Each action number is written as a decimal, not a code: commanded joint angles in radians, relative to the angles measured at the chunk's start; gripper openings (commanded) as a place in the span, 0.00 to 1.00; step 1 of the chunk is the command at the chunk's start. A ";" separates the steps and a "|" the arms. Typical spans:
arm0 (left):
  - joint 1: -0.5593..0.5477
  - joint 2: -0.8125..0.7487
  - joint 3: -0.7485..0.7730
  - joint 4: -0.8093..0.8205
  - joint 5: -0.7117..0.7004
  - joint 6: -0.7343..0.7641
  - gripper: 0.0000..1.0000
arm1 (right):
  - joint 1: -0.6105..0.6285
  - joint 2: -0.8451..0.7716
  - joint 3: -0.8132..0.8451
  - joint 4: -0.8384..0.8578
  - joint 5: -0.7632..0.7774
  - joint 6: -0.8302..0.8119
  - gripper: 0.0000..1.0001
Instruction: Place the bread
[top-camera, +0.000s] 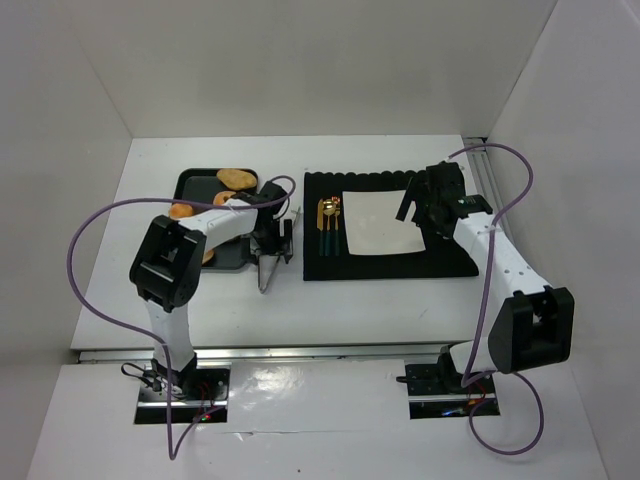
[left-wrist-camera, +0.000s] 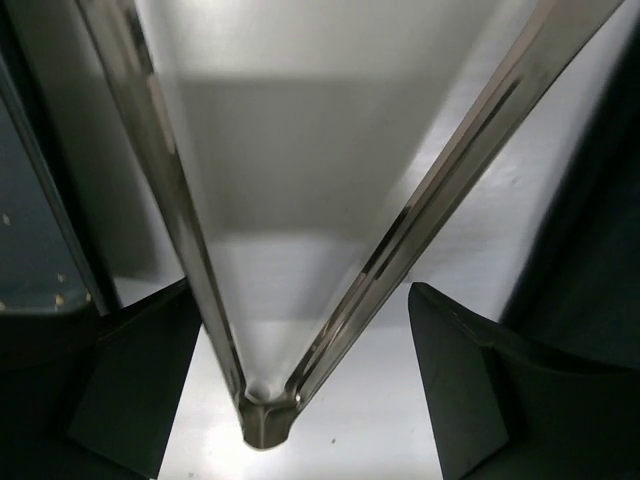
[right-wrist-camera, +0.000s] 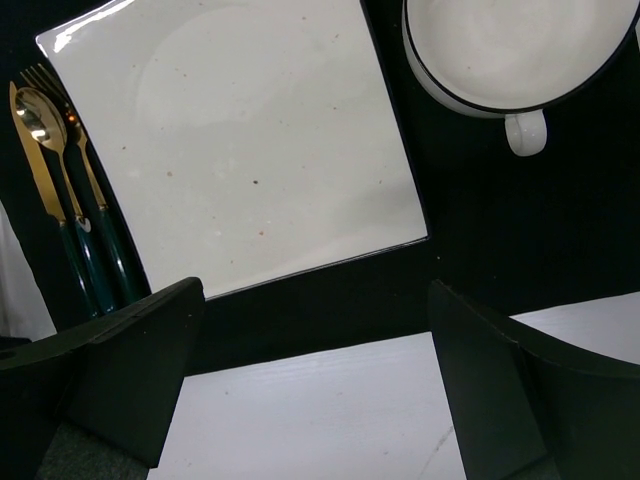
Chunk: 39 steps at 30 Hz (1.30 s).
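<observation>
Golden bread (top-camera: 237, 178) lies on the tray (top-camera: 198, 186), outside the left gripper's (top-camera: 272, 248) open jaws.

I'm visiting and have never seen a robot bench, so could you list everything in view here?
Table: one, white, under everything.
Tray: one, black, left side of the table.
Bread: at least three pieces, golden brown, in the tray, partly hidden.
Tongs: one, silver, on the table right of the tray.
Placemat: one, black, centre right of the table.
Plate: one, white, square, on the placemat.
Cutlery: three pieces, gold with dark green handles, on the placemat left of the plate.
Mug: one, white with dark rim, on the placemat beside the plate.
Left gripper: one, black, open, fingers either side of the tongs.
Right gripper: one, black, open, empty, over the placemat.
</observation>
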 joint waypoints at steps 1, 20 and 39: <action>-0.005 0.033 0.045 0.068 -0.041 0.033 0.96 | -0.006 0.010 0.013 0.056 -0.002 0.003 1.00; -0.005 -0.016 0.180 0.012 -0.185 0.095 0.23 | 0.003 0.039 0.023 0.067 -0.012 0.013 1.00; 0.355 -0.228 0.409 -0.360 -0.058 0.080 0.42 | 0.021 0.088 0.091 0.068 -0.035 0.013 1.00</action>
